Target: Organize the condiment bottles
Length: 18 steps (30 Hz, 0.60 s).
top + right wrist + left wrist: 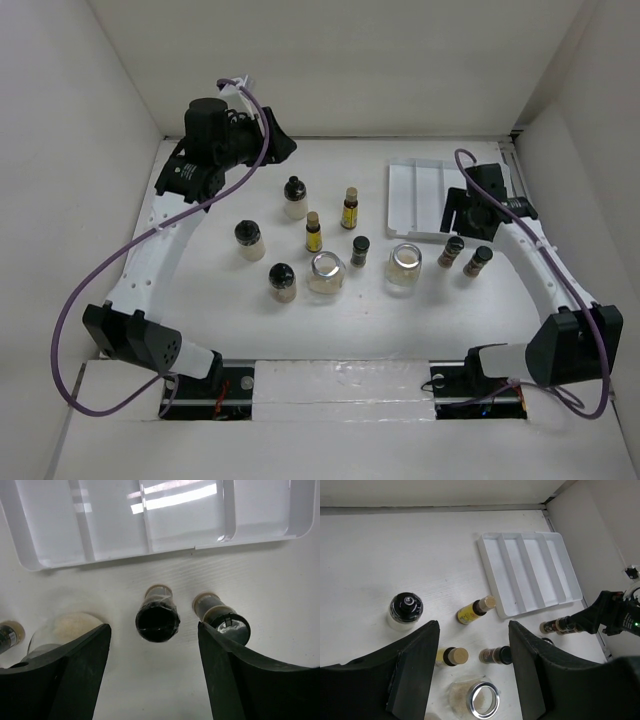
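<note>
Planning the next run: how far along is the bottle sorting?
Done: nothing. The tray is empty and all ten bottles stand outside it. In hand: nothing gripped; the right gripper is open, lined up on a dark jar beside the tray, and the left gripper is open above the bottles. Left: everything.

Left pincer [472,627] half open, aimed nearly sideways; right pincer [153,630] spread wide, aimed roughly downward.
</note>
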{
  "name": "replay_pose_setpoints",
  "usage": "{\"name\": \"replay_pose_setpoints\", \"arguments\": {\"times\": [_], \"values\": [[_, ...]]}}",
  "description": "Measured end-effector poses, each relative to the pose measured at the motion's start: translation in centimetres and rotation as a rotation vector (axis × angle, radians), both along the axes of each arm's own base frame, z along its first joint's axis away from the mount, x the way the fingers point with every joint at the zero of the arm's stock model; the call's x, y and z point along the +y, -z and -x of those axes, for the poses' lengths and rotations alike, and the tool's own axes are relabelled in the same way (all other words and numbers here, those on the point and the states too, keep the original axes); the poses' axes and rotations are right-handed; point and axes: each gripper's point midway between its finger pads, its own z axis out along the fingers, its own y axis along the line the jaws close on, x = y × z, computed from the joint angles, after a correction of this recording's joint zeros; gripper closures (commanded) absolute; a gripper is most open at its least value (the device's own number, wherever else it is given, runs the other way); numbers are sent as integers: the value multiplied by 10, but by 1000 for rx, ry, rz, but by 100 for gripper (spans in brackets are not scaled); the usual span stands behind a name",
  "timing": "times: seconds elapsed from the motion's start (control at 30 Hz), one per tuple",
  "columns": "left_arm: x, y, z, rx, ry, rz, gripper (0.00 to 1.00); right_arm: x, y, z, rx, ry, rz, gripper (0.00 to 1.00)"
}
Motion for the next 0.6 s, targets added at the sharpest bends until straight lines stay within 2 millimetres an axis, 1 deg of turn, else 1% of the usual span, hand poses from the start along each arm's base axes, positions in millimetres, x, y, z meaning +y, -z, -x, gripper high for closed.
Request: {"name": "replay_pose_setpoints", "arguments": {"times": [0.1,0.27,0.4,0.47,0.6], "values": [[-1,3,1,7,7,0,47,-7,6,-8,-9,14,1,30],[-1,12,2,29,10,-5,47,-8,28,-13,35,10,-14,30],[-2,12,2,30,13,-5,47,-4,47,-5,79,-5,-32,30],[-2,13,2,31,13,-5,47,-3,54,-1,95,-8,-37,33],[-3,14,1,34,16,-5,47,-2,58,0,103,-13,-43,55]]}}
